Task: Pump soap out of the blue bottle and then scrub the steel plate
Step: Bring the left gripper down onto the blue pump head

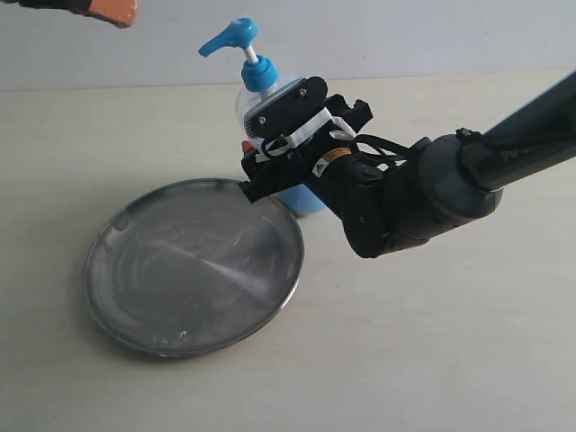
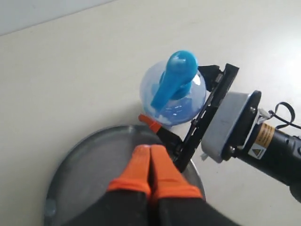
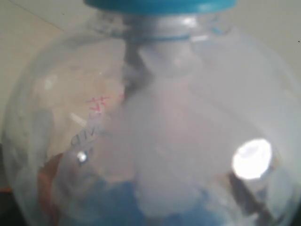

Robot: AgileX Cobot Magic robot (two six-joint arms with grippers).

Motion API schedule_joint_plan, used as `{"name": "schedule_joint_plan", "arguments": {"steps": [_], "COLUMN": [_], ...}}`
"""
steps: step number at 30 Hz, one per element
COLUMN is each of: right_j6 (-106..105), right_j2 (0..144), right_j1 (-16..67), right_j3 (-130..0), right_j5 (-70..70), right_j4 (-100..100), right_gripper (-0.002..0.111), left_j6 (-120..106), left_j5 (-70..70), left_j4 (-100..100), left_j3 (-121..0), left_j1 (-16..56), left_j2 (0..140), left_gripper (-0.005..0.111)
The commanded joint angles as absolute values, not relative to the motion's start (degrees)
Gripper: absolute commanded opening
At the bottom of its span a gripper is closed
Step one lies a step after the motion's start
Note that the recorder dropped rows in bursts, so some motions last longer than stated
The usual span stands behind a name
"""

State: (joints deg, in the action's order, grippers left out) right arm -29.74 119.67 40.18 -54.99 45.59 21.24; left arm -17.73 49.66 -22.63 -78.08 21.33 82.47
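The blue bottle (image 1: 261, 85) stands upright at the far rim of the steel plate (image 1: 180, 270), its blue pump head (image 1: 232, 36) pointing left. Light blue soap (image 1: 304, 200) shows low in the bottle. My right gripper (image 1: 270, 144) reaches in from the right and is shut on the bottle's body. The bottle (image 3: 155, 117) fills the right wrist view, with soap (image 3: 117, 202) at its base. My left gripper (image 2: 151, 160) hangs above the plate (image 2: 94, 169), orange fingers pressed together on nothing, short of the pump head (image 2: 176, 77). The exterior view shows only its orange tip (image 1: 112, 11), top left.
The plate and bottle rest on a plain cream table (image 1: 450, 360) with a pale wall behind. The right arm (image 1: 504, 148) slants in from the upper right, its dark wrist body low over the table beside the plate.
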Motion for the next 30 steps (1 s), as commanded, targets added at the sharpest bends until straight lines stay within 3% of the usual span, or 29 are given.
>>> {"name": "schedule_joint_plan", "arguments": {"steps": [1, 10, 30], "right_j6": [-30.05, -30.05, -30.05], "right_j2": [119.06, 119.06, 119.06], "right_j1": [40.18, 40.18, 40.18], "right_j3": [-55.34, -55.34, -55.34], "right_j5": [48.71, 48.18, 48.18], "right_j4": [20.38, 20.38, 20.38], "right_gripper": [0.000, 0.000, 0.000], "left_j6": [-18.00, -17.89, -17.78], "left_j5": [52.03, 54.33, 52.57], "left_j4": [-22.37, -23.03, -23.93], "left_j3": [-86.60, -97.37, -98.12], "left_j1": [23.56, 28.05, 28.05], "left_j2": [88.73, 97.09, 102.50], "left_gripper": [0.000, 0.000, 0.000]}}
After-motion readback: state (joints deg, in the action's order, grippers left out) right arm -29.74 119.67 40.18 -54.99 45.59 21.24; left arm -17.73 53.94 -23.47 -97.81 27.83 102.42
